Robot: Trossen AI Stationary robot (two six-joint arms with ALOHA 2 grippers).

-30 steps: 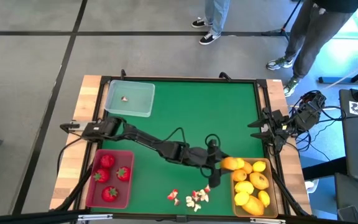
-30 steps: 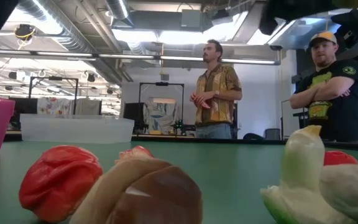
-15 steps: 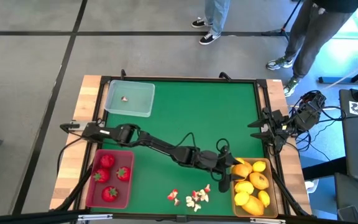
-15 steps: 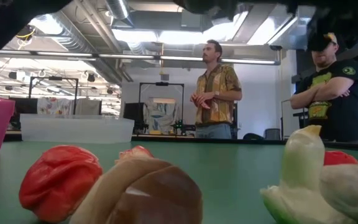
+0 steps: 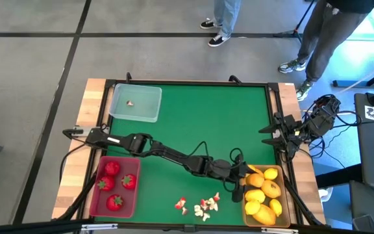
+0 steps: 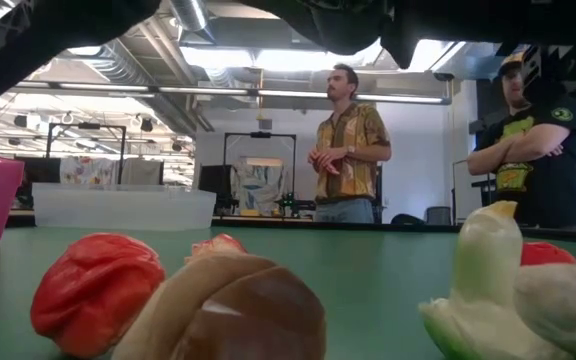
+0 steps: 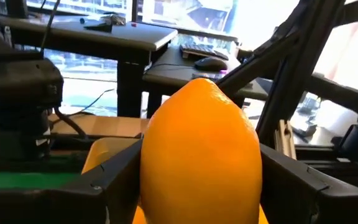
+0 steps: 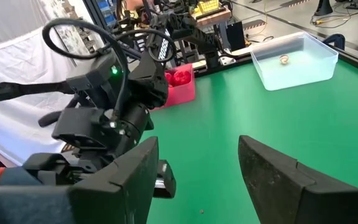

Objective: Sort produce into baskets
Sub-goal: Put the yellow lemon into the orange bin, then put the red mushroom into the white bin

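Toward the lower right of the high view, the left gripper (image 5: pixel 245 175) is seen stretched across the green table (image 5: pixel 200 123), its tip over the inner edge of the tan-yellow basket (image 5: pixel 284 205). An orange lemon (image 7: pixel 201 155) is lodged between its jaws; in the left wrist view the fruit fills the gap, with a dark finger against each flank, so the jaws are spread only as far as the fruit's width and pinch it. Left of the held fruit in that view a strip of the tan-yellow basket's wall is visible. Several yellow and orange lemons (image 5: pixel 265 195) lie in that basket already.

At the lower left of the high view, the pinkish-red basket (image 5: pixel 96 198) is seen with four strawberries (image 5: pixel 114 202) in it. At the upper left, the clear basket (image 5: pixel 149 104) holds one tiny bit. Small white-and-red bits (image 5: pixel 203 205) are scattered on the table at bottom centre, between the two lower baskets.

At the right edge of the table the right gripper (image 5: pixel 284 135) is parked, its jaws spread with nothing between them.
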